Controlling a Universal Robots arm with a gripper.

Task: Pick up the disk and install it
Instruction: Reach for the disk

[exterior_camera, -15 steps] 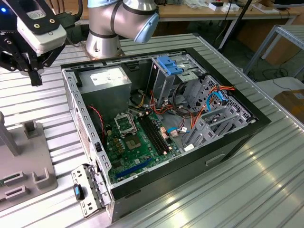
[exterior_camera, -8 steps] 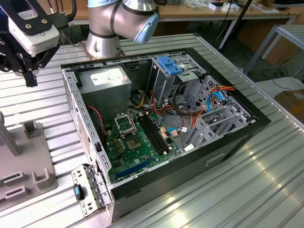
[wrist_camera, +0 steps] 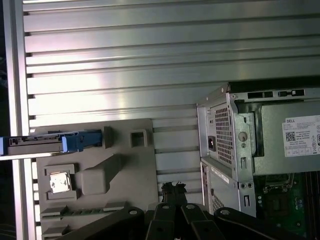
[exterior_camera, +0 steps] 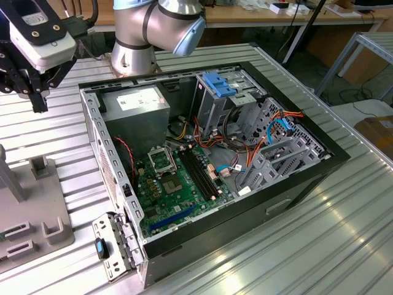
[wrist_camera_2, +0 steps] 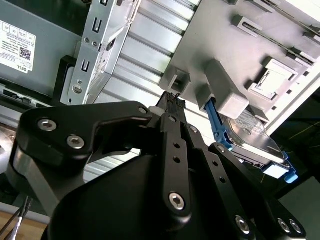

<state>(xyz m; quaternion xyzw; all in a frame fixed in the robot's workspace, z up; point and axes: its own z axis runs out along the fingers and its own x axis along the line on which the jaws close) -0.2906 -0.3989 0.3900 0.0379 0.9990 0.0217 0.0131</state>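
From my station I see the fingers [exterior_camera: 38, 98] hanging over the ribbed metal desk [exterior_camera: 344, 233] at the exterior view's left, outside the open computer case [exterior_camera: 307, 178] and above the grey fixture plate [exterior_camera: 43, 196]. In all three views the tips meet with no gap I can make out, so I read them as closed on nothing.

The disk [wrist_camera_2: 250, 142] is not in my grasp. In the second wrist view it stands on edge in the fixture plate [wrist_camera_2: 220, 30], tucked behind a raised grey block [wrist_camera_2: 227, 95], with a blue rail [wrist_camera_2: 212, 120] running along its near edge and a blue tab at its far end. The fingers [wrist_camera_2: 173, 102] are near it but apart from it. In the first wrist view I see the disk [wrist_camera: 35, 145] edge-on as a thin grey slab with the blue rail [wrist_camera: 80, 141] at one end, sitting at the border of the fixture plate [wrist_camera: 100, 150], well apart from the fingers [wrist_camera: 168, 189].

The case lies on its side on the desk with its inside exposed: the green motherboard [exterior_camera: 175, 184], a grey power supply [exterior_camera: 135, 104] with a white label, a grey drive cage topped by a blue latch [exterior_camera: 218, 83], and a tangle of red and orange cables [exterior_camera: 245, 147]. The arm's base [exterior_camera: 138, 37] stands just behind the case. In the first wrist view the power supply [wrist_camera: 295, 135] and the perforated corner of the case lie beside the fixture plate, with bare desk slats between them.
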